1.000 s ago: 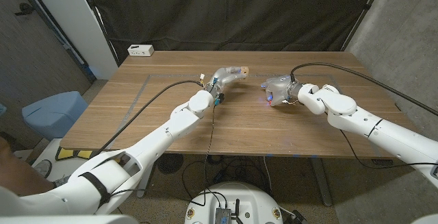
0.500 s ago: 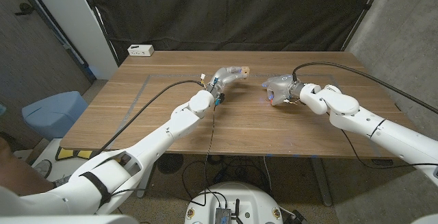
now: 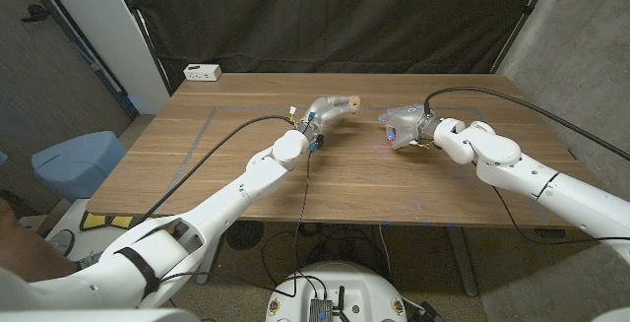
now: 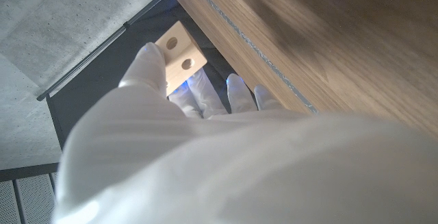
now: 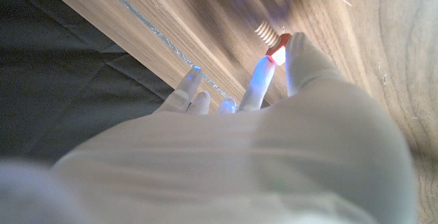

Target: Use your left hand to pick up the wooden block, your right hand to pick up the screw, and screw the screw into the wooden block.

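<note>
Wooden table; black curtain behind; white box at far corner.

The wooden block was a small piece of pale wood with two round holes in one face. It was held up above the tabletop between the fingertips of the left hand, and in the head view its light end pointed toward the right hand. The screw had a pale threaded shaft and a red head. The right hand pinched it at the head, with the shaft sticking out free. Block and screw were near each other but apart.
</note>
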`<state>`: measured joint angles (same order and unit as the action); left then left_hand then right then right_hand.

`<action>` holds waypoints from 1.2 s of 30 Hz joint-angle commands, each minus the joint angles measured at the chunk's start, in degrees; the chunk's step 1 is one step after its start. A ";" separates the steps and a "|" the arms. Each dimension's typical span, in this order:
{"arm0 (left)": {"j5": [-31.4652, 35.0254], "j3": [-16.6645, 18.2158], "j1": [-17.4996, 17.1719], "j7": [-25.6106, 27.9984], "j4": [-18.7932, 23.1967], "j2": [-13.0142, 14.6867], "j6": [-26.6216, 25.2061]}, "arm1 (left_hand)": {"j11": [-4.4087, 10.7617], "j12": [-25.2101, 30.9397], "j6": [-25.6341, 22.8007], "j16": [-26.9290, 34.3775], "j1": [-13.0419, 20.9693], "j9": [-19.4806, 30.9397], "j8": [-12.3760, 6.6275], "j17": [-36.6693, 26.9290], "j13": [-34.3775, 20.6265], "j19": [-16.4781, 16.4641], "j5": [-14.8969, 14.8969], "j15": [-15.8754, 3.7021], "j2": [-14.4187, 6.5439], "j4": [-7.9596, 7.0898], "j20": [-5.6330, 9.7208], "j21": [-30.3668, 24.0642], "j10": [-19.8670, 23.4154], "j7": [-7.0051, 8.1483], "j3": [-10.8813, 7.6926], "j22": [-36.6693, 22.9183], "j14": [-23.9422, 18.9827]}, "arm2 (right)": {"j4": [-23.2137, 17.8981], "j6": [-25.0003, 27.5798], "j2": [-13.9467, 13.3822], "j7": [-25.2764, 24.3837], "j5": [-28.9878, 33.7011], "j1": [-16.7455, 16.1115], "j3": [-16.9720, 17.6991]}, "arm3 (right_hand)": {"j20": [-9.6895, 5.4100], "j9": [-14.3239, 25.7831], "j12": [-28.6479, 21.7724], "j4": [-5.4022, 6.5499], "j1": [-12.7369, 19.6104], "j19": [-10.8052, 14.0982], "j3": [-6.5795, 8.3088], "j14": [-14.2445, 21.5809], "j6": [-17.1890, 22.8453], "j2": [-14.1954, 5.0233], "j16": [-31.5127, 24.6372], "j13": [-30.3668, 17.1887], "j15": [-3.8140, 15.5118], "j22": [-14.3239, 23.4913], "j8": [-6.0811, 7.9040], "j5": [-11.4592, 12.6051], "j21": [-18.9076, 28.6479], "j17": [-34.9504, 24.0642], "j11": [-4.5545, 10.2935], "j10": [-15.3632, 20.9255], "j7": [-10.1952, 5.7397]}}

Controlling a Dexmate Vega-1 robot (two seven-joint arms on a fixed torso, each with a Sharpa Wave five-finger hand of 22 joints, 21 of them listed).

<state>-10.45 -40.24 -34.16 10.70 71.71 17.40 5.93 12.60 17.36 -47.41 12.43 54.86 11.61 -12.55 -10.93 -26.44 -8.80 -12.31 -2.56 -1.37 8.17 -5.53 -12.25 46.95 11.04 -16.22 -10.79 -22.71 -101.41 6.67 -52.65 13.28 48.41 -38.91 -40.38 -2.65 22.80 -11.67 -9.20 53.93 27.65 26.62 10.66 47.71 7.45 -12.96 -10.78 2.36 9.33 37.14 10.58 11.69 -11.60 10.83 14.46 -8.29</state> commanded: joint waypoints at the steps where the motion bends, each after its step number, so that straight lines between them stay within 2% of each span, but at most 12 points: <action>1: 0.18 -0.32 -0.08 -0.53 -0.97 -0.47 1.61 | 0.02 -0.07 -0.83 0.22 0.07 0.21 -0.21 -0.12 -0.32 0.02 -0.27 -3.94 -0.49 -0.10 -0.01 -0.15 0.41 -0.12 -0.01 -0.24 -0.50 | -2.99 2.18 -1.05 -0.17 -1.67 -1.73 2.01 | -2.83 0.36 -0.36 -0.10 0.38 0.42 0.51 0.52 0.65 -0.16 -0.08 -0.12 4.70 0.20 0.65 0.21 -0.04 -0.28 -0.02 0.92 0.10; 36: 2.07 -1.32 -0.67 0.12 -2.28 -1.97 5.20 | 0.01 -0.48 -1.08 0.18 0.06 0.21 -0.20 -0.08 -0.56 0.23 -0.34 -4.04 -0.62 0.05 0.02 -0.12 0.64 -0.16 0.21 -0.23 -0.57 | -10.31 9.97 -3.26 -2.70 -9.16 -6.43 8.32 | -3.31 1.22 -0.47 0.04 0.20 2.14 0.95 1.83 1.79 -0.26 0.15 -0.10 4.66 0.19 2.33 0.26 -0.24 -0.32 -0.65 3.21 0.85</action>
<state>-9.04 -41.36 -34.52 10.18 69.69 15.78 10.23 12.59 16.93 -47.52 12.43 54.87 11.60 -12.55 -10.94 -26.76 -8.81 -12.29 -2.56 -1.36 8.31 -5.53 -12.25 46.94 11.14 -16.08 -10.79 -22.71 -109.82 14.37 -55.25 11.83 41.37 -44.00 -33.69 -2.76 23.81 -11.89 -9.21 53.92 28.99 27.08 11.78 49.02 7.45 -12.96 -10.78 2.25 9.34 39.02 10.56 11.44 -11.86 10.23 17.12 -7.36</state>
